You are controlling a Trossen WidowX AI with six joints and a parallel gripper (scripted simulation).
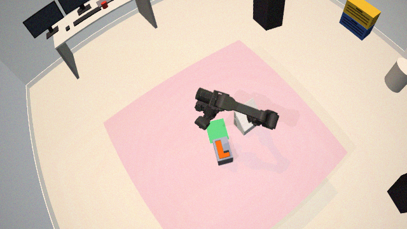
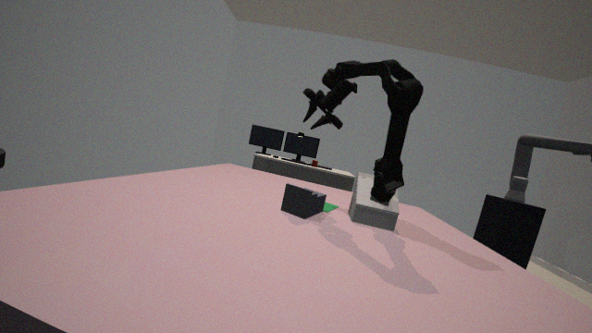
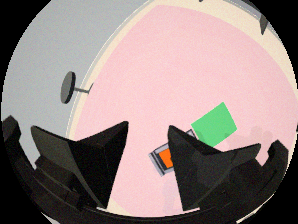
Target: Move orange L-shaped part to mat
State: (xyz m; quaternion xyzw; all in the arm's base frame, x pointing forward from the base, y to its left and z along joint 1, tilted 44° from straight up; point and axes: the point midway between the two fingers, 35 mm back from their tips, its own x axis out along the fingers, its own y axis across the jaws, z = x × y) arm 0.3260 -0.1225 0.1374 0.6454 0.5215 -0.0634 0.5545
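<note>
The orange L-shaped part [image 1: 219,148] [image 3: 165,158] lies in the grey tray [image 1: 225,161] [image 2: 302,202] [image 3: 156,167]. In the top view it looks level, its foot at the end away from the mat and its long arm towards the mat. The green mat [image 1: 217,128] [image 2: 330,207] [image 3: 214,125] is beside the tray and bare. My gripper [image 2: 307,125] [image 3: 149,125] is partly open and empty, tilted downward, high above the table. In the wrist view the right finger hides much of the part and tray. In the exterior view the tray wall hides the part.
The arm's pale base block [image 1: 244,127] [image 2: 374,216] stands to the right of the mat. The arm reaches from it over the mat's far side. The pink table top [image 1: 172,127] [image 2: 185,250] surrounds them. A desk with monitors [image 2: 302,144] stands beyond the table.
</note>
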